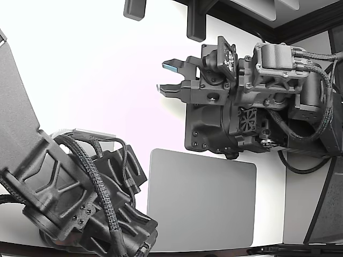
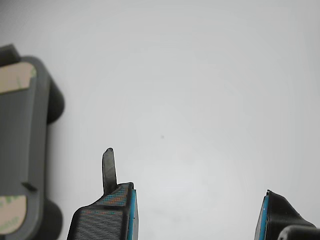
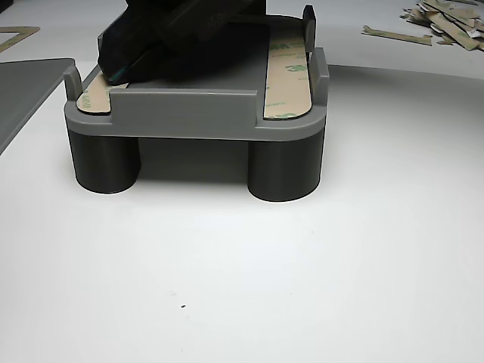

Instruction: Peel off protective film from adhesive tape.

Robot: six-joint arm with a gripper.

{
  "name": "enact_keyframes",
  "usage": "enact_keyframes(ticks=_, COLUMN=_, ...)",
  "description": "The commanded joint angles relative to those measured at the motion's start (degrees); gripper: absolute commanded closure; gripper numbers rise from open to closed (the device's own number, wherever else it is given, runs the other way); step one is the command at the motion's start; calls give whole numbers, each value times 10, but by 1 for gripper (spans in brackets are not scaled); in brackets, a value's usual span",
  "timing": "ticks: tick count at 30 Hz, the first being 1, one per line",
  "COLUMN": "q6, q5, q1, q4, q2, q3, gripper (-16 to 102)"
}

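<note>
Grey fixture (image 3: 197,113) holds tape strip (image 3: 287,72) printed "3M".

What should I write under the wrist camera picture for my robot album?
Open gripper above a white table, a thin strip stuck on one finger, the gray tape holder off at the edge.
</note>
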Motion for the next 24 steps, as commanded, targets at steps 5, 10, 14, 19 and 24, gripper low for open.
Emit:
enact_keyframes(ticks=5, q6=-5, q5=13, q1=22, q4=-4, q2=12, q3=-14, gripper=-14)
enact_keyframes(ticks=10, q6=4, q5=31, q1=24, q4=-3, q2=10, q3=-33, gripper=26)
enact_keyframes(ticks=14, q6=5, q5=50, q1=30, q4=-8, q2=3, q3=-69, gripper=97)
enact_keyframes(ticks=19, q6=-99, q5=32, q1=38, q4=-21, q2=-31, q3=-102, gripper=97)
enact_keyframes(ticks=24, q6=-348, q5=24, q1=40, q4=11, q2=-90, q3=-150, gripper=97)
